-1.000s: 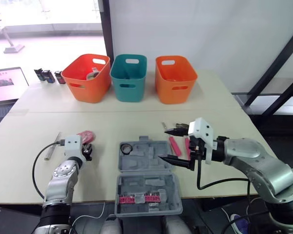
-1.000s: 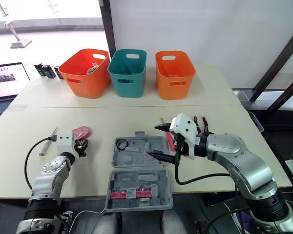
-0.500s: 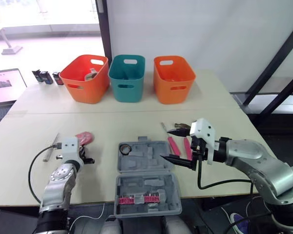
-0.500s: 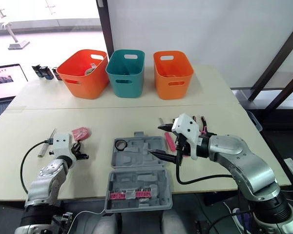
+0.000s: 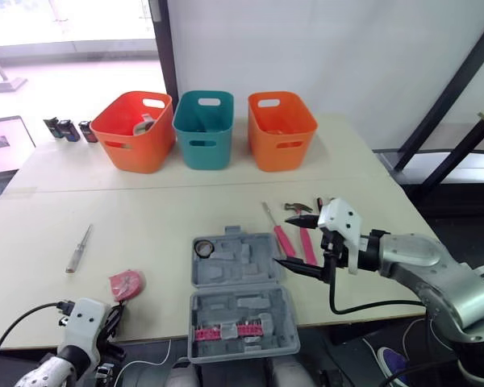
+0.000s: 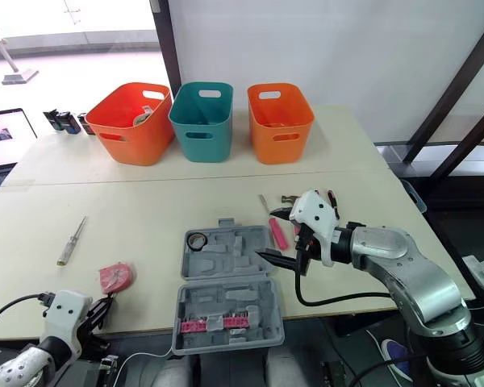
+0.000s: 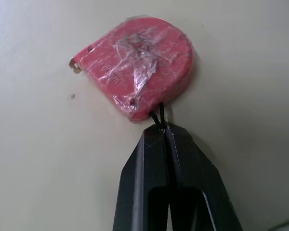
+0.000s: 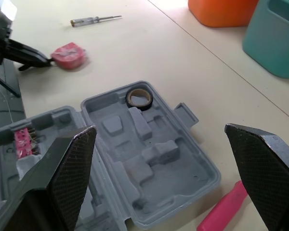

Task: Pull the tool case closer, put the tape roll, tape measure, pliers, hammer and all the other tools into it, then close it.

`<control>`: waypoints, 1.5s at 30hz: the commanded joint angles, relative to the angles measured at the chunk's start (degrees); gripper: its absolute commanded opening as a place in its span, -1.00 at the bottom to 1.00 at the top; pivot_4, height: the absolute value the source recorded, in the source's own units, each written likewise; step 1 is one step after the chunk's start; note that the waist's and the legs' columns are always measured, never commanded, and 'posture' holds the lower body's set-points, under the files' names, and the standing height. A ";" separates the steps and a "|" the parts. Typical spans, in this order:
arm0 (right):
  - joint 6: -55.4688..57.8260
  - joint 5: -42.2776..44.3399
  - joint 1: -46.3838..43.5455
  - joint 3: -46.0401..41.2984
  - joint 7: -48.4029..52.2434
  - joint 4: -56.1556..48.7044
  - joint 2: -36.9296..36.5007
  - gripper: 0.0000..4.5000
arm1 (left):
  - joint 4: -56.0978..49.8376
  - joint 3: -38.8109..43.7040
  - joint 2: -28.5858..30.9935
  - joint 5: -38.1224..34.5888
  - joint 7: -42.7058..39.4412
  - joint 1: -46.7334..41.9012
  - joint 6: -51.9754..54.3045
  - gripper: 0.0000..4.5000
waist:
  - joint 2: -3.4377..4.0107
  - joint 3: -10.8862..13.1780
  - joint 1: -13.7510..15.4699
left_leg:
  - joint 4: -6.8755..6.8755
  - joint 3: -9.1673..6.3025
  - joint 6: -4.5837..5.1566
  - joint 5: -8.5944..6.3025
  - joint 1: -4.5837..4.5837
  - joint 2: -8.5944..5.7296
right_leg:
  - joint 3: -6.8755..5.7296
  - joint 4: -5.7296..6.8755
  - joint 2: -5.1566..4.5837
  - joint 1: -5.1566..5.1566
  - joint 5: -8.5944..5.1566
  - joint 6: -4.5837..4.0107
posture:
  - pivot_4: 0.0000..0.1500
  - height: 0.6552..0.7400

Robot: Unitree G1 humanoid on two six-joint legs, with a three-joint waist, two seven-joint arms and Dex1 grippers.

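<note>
left gripper (image 7: 164, 129) pinched together on tape measure's (image 7: 139, 62) thin cord, right gripper (image 5: 286, 239) spread wide
tape measure just ahead of left tips; tool case (image 5: 250, 260) lying open beneath right gripper, tape roll (image 5: 204, 247) inside it

1. No text, brand, number or sign was legible in any view.
2. Tape measure (image 7: 137, 65), just ahead of the left gripper (image 7: 164, 131) tips, had faint marks on its red face under crinkled wrap. They were unreadable.
3. Laptop screen (image 6: 0, 135), well apart from that claw, showed content too small to read.
</note>
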 commanded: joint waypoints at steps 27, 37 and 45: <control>-4.13 -3.41 -2.23 0.83 0.51 3.89 2.45 1.00 | 21.23 7.34 30.98 -14.74 -48.27 -16.66 -3.63 0.96 | -0.02 0.09 0.10 | 0.02 -0.02 0.17 -0.05 -0.31 0.05 | 0.00 0.23 0.11 -0.46 0.00 0.03 | 1.00 1.00; -4.31 -4.90 -1.87 1.08 -0.98 2.98 3.64 1.00 | 46.17 -5.88 28.24 -5.56 -58.08 -38.02 -21.05 0.96 | -0.03 0.09 0.52 | -0.09 -0.04 0.22 -0.02 -0.73 0.11 | -0.01 0.60 0.26 -0.70 -0.07 0.23 | 1.00 1.00; -2.07 -4.14 0.09 0.02 -2.85 -0.38 3.48 1.00 | 54.85 -9.24 23.83 -1.42 -55.06 -42.45 -26.73 0.96 | -0.05 0.07 0.78 | 0.13 -0.13 0.20 0.05 -0.61 0.12 | 0.00 1.40 0.32 -0.86 -0.20 0.38 | 1.00 1.00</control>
